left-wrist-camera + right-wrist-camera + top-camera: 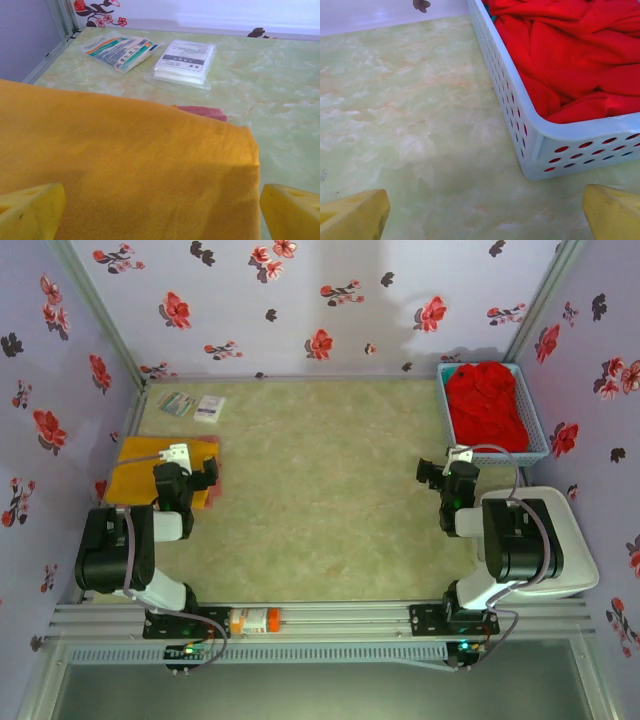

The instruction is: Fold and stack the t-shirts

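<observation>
A folded orange-yellow t-shirt [140, 465] lies at the table's left edge, and a red shirt edge [202, 111] peeks out from under it. My left gripper [190, 480] hovers over this pile, open, its yellow fingertips [30, 212] wide apart above the orange cloth [125, 165]. Crumpled red t-shirts [487, 405] fill the blue mesh basket [540, 445] at the back right. My right gripper [440, 478] sits open over bare table just left of the basket's near corner [535, 160], nothing between its fingertips [612, 215].
Two flat plastic packets [195, 406] lie at the back left beyond the folded pile, seen close as a printed one [122, 50] and a white one [185, 62]. Flowered walls enclose the table on three sides. An orange bottle [253, 620] lies on the front rail.
</observation>
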You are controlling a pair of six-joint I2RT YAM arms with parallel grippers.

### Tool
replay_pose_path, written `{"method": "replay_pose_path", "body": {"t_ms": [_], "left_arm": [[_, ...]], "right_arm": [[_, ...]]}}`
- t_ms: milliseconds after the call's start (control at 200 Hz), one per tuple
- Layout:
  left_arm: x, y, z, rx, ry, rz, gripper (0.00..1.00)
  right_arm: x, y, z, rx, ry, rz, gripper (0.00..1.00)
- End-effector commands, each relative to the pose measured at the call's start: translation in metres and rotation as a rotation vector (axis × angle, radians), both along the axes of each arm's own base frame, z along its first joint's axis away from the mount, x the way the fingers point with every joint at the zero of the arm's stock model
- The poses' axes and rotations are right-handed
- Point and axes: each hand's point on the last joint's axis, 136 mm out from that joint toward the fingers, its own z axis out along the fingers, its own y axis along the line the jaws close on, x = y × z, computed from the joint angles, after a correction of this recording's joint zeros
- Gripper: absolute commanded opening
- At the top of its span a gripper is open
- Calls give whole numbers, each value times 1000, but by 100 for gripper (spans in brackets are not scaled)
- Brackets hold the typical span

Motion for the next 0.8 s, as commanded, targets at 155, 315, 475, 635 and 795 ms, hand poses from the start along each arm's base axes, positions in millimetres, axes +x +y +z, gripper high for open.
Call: {"method": "replay_pose_path", "body": {"t_ms": [155,315,475,635,795], "left_arm": [[3,-4,-1,22,5,-27,100],[3,-5,-1,22,6,-28,100],[1,-1,1,28,-6,-7,100],[-1,8,1,30,-15,47,100],[-1,7,2,32,-16,46,100]], "right_arm": [[6,-3,12,-3,-41,-19,99],[5,-3,11,-2,-39,-19,99],[5,-3,12,-3,-39,-18,99],[6,-3,12,-2,-40,-20,99],[5,-3,12,-2,-39,-19,99]]}}
